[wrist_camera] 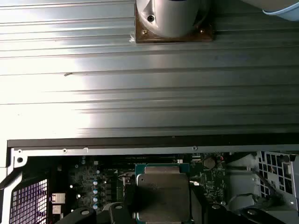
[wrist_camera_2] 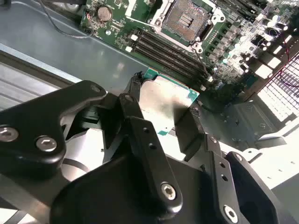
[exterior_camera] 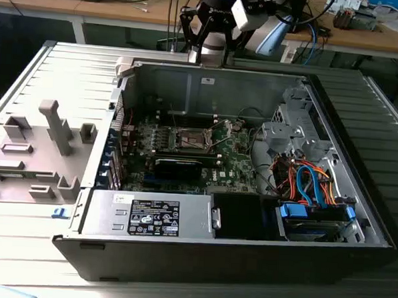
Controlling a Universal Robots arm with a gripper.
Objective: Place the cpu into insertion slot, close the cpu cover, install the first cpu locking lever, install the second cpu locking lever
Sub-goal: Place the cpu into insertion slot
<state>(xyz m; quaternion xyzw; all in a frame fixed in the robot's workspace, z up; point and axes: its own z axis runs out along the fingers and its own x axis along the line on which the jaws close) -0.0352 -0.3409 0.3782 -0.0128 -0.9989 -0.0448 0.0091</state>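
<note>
your gripper (wrist_camera_2: pixel 163 105) is clamped on the cpu (wrist_camera_2: pixel 168 100), a black finger (wrist_camera_2: pixel 133 116) pressing each opposite edge; the chip's dull silver top faces the camera in both wrist views, green edging showing at its corners; the insertion slot (wrist_camera_2: pixel 187 18) lies open and bare on the green board, well apart from the held chip, just beside the long memory slots (wrist_camera_2: pixel 163 49); in the exterior view you're above the rear wall of the computer case (exterior_camera: pixel 256 75).
</note>
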